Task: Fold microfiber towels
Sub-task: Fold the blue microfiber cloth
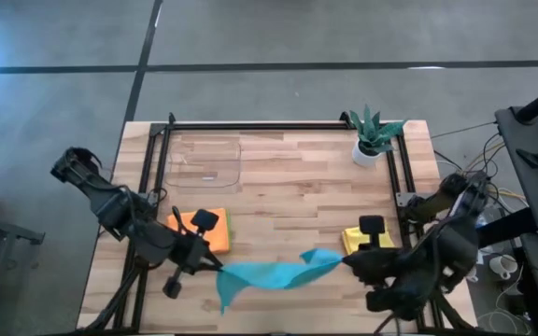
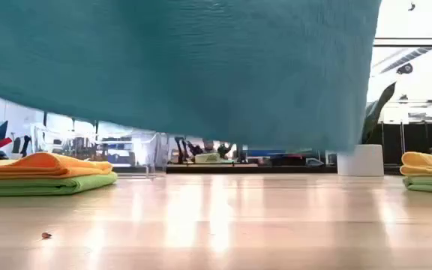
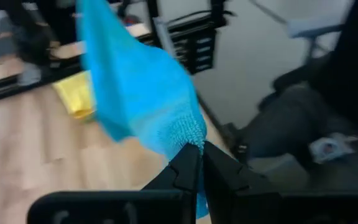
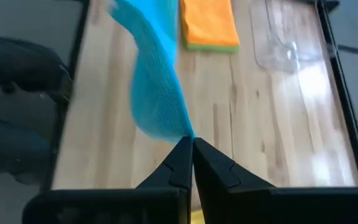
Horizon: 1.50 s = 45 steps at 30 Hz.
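While both arms work at the table's near edge, the left gripper [image 1: 215, 266] pinches one corner of the teal towel [image 1: 274, 273] and the right gripper [image 1: 348, 262] pinches the opposite corner, so the cloth hangs stretched between them above the wooden table [image 1: 288, 201]. An orange towel [image 1: 202, 231] lies folded on a lime green towel [image 2: 47, 185] near the left arm. A yellow towel [image 1: 358, 240] sits on another green one [image 2: 429, 184] near the right arm. The clear tray [image 1: 205, 161] and potted plant [image 1: 374, 135] stand at the far side
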Each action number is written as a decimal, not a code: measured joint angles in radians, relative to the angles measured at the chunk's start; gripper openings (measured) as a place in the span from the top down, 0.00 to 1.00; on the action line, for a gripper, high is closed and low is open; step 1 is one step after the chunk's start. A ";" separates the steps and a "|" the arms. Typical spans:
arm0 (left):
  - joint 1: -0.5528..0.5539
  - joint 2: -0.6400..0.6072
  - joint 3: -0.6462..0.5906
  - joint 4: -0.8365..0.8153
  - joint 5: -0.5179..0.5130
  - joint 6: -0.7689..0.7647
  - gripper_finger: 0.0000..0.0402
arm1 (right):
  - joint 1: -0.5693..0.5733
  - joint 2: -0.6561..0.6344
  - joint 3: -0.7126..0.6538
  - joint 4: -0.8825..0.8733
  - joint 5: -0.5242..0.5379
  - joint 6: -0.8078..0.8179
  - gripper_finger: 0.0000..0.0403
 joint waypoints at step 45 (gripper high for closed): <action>0.331 -0.095 -0.604 0.123 0.086 -0.241 1.00 | -0.648 -0.020 -0.825 0.443 -0.053 -0.346 0.98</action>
